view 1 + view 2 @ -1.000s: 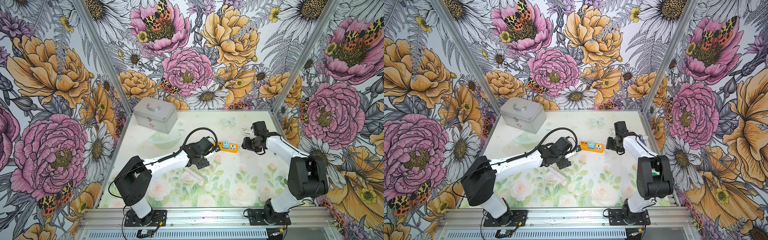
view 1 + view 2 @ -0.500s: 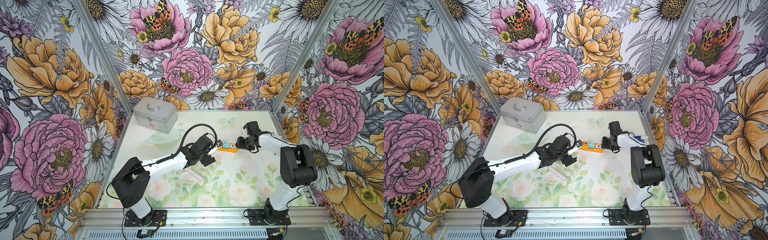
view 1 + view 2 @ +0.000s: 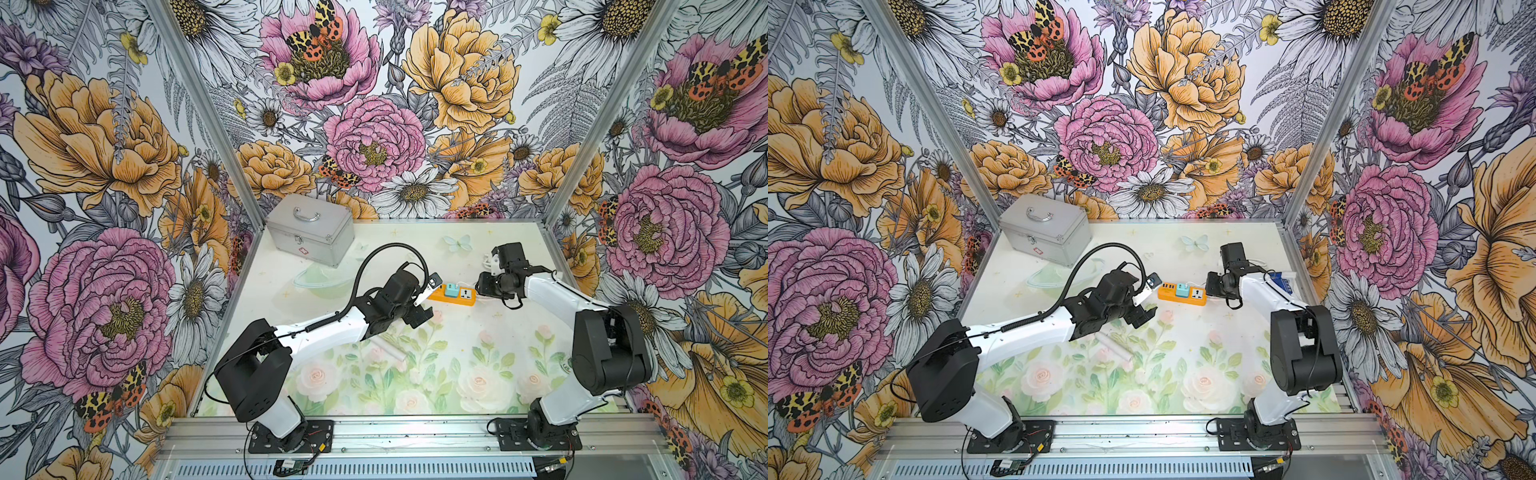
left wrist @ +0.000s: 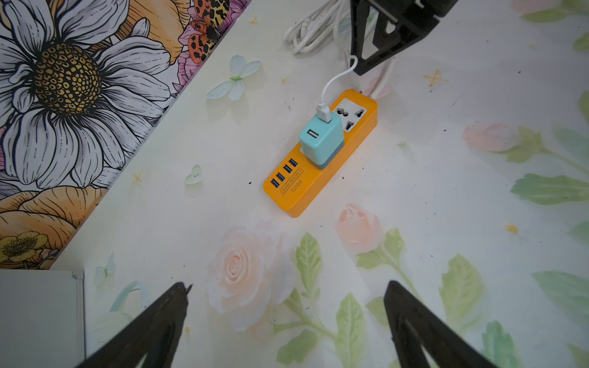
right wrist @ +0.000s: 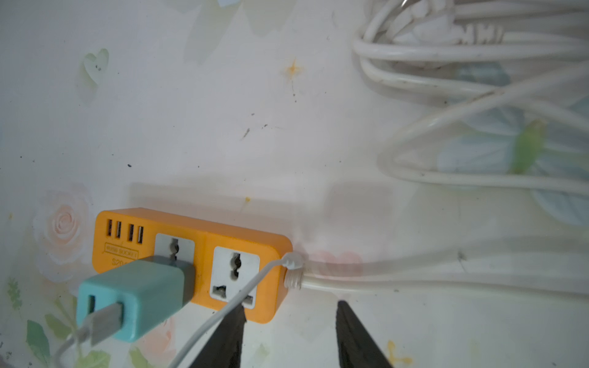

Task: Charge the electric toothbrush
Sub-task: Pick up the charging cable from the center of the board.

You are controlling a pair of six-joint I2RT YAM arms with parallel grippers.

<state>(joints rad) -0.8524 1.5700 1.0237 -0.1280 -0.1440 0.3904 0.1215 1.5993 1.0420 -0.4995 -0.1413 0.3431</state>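
The electric toothbrush point(image 3: 390, 350) point(image 3: 1116, 347) lies flat on the floral mat, a slim white cylinder just below my left forearm, partly hidden by it. An orange power strip point(image 3: 465, 296) point(image 3: 1198, 297) point(image 4: 296, 194) point(image 5: 204, 251) carries a teal adapter point(image 3: 450, 290) point(image 3: 1181, 289) point(image 4: 320, 140) point(image 5: 137, 296) with a thin white cable point(image 4: 334, 79) point(image 5: 242, 293). My left gripper point(image 3: 424, 300) point(image 3: 1144, 300) point(image 4: 287, 286) is open and empty near the strip's USB end. My right gripper point(image 3: 482, 286) point(image 3: 1211, 286) point(image 5: 290, 307) stands open at the strip's cord end, holding nothing.
A silver case point(image 3: 309, 235) point(image 3: 1044, 232) stands at the back left, with a pale green shape printed on the mat in front of it. The strip's thick white cord point(image 4: 312, 32) point(image 5: 446, 79) lies coiled behind my right gripper. Patterned walls close in three sides.
My right gripper has moved left to the strip's cord end and its jaws have narrowed a little. My left gripper has edged closer to the strip's other end.
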